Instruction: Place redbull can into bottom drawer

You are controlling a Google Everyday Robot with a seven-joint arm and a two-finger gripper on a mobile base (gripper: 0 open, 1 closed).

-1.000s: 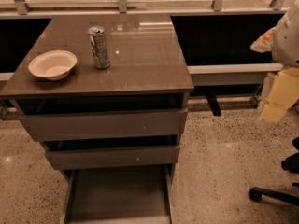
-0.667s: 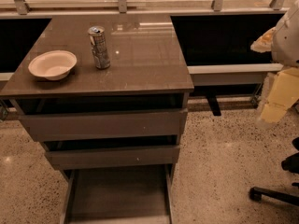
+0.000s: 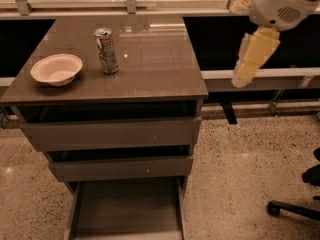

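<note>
The redbull can [image 3: 106,50] stands upright on the brown cabinet top [image 3: 155,64], at the left middle, just right of a white bowl [image 3: 56,69]. The bottom drawer [image 3: 127,209] is pulled out at floor level and its flat dark floor shows nothing in it. My gripper [image 3: 242,79] hangs from the white arm at the upper right, off the cabinet's right side and well away from the can. It holds nothing.
Two upper drawers with grey fronts [image 3: 112,133] [image 3: 120,168] sit slightly ajar above the bottom one. A long low shelf [image 3: 260,74] runs behind the cabinet to the right. A black chair base [image 3: 295,209] stands on the speckled floor at the lower right.
My arm and gripper have moved left and up from the right edge toward the cabinet. The can, bowl and drawers have not moved.
</note>
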